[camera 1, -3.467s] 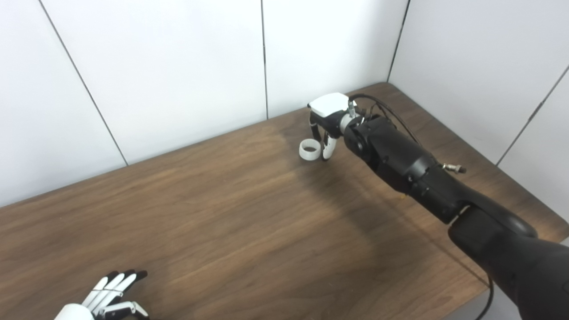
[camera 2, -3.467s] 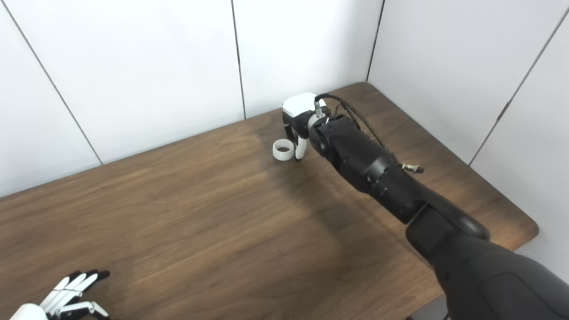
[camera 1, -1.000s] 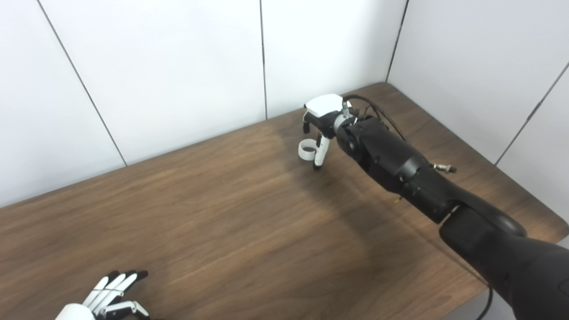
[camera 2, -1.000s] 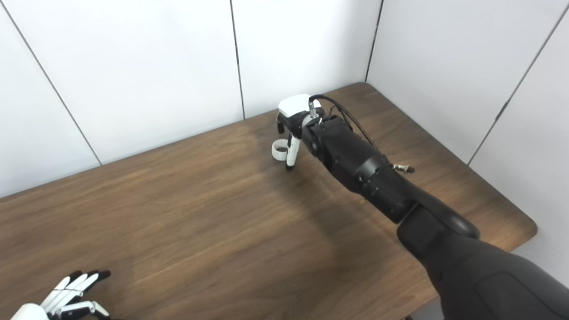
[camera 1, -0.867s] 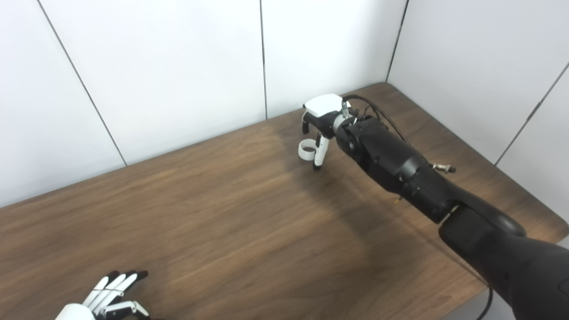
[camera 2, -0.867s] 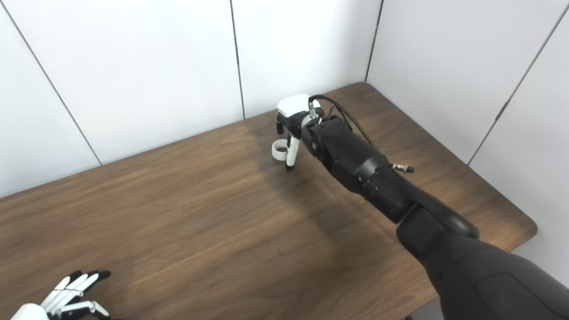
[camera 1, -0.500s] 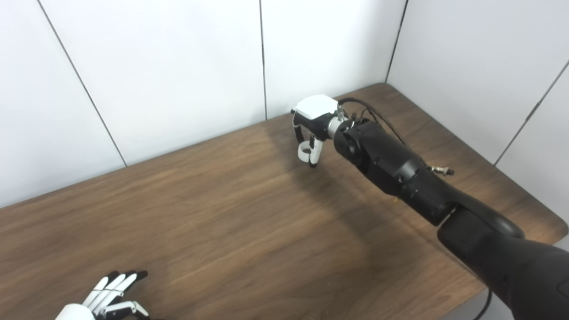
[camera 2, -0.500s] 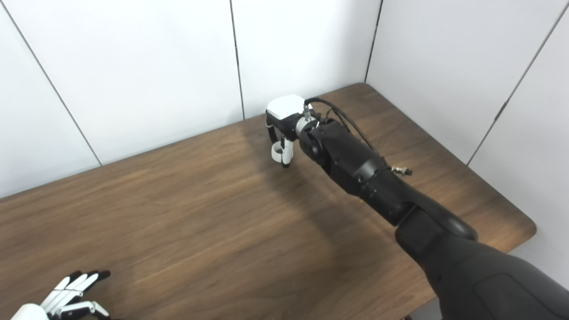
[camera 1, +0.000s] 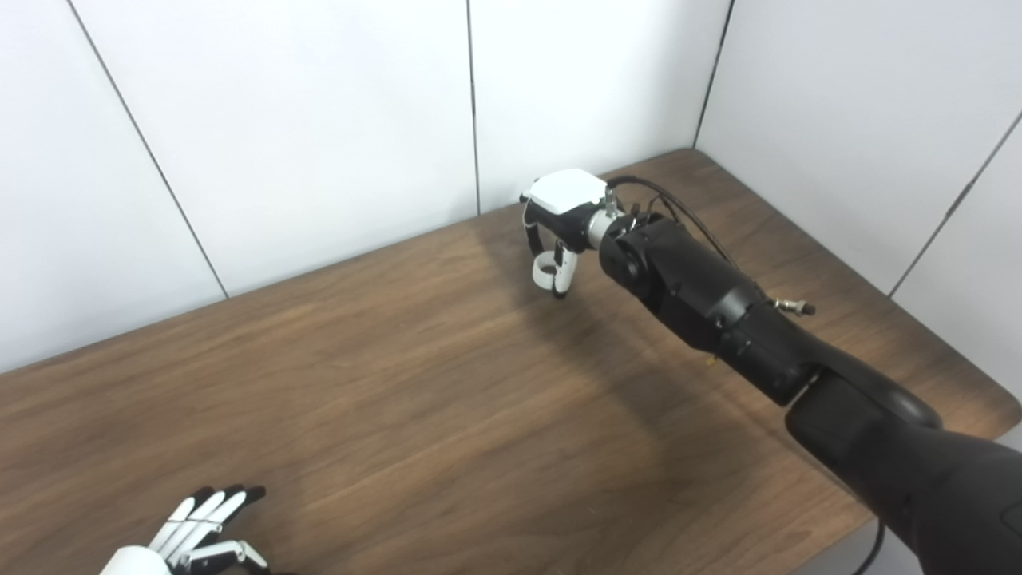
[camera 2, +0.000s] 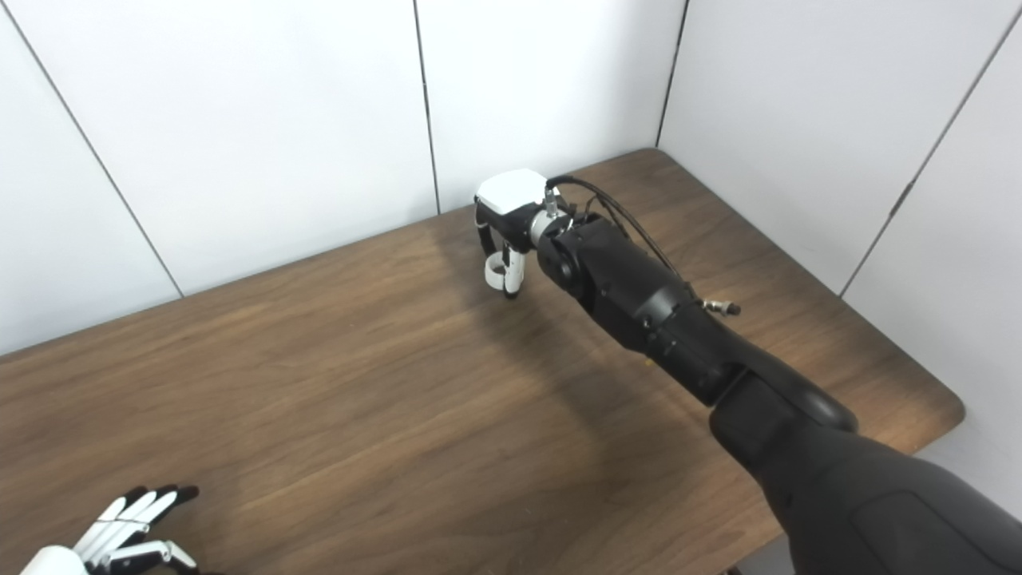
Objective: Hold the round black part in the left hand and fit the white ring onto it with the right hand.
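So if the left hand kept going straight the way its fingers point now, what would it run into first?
The left hand lies open, fingers aimed up and right across the bare table. The right hand seems to stand in that line before the wall panels, though depth is unclear.

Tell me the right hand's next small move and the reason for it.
Probably lift the white ring clear of the table. The right hand is closed around it at the far edge, the left hand waits open near the front corner, and no round black part is in view.
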You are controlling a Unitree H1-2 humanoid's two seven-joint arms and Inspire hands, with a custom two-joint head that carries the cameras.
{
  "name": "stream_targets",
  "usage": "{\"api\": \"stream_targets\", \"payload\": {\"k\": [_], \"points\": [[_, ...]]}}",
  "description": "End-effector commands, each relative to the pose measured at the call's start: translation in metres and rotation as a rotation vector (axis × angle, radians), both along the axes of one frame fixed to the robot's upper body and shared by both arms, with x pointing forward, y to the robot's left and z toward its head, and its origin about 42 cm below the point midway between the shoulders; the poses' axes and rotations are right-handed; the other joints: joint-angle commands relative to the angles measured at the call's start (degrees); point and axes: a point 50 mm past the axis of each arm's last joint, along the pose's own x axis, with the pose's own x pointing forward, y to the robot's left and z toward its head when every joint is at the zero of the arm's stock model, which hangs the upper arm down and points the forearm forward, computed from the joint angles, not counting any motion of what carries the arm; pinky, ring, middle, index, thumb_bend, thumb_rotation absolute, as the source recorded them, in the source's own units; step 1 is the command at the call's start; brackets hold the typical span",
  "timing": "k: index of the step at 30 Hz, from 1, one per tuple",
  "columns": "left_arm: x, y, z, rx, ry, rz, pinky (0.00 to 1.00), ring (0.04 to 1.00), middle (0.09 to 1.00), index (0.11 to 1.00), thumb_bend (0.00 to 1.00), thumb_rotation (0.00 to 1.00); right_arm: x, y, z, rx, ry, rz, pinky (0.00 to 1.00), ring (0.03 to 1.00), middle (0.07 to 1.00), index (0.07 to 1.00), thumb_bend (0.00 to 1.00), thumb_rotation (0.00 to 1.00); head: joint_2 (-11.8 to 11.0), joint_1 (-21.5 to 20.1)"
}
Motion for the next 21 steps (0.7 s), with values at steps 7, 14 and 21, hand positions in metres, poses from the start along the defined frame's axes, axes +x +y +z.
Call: {"api": "stream_targets", "payload": {"k": [7, 14, 21], "points": [[0.006, -0.003, 0.003, 0.015, -0.021, -0.015, 1.00, 0.956, 0.939, 0.478, 0.52, 0.05, 0.002, 0.013, 0.039, 0.023, -0.124, 0.081, 1.00, 1.000, 0.949, 0.482, 0.51, 0.13, 0.5, 2.4], [0.019, -0.022, 0.003, 0.019, -0.030, -0.036, 1.00, 0.951, 0.937, 0.478, 0.51, 0.05, -0.007, 0.027, 0.058, 0.040, -0.183, 0.182, 1.00, 1.000, 0.949, 0.482, 0.51, 0.13, 0.8, 5.7], [0.034, -0.046, 0.004, 0.028, -0.045, -0.045, 1.00, 0.950, 0.942, 0.479, 0.51, 0.05, -0.022, 0.041, 0.073, 0.055, -0.227, 0.279, 1.00, 1.000, 0.952, 0.482, 0.51, 0.13, 1.5, 10.0]]}}
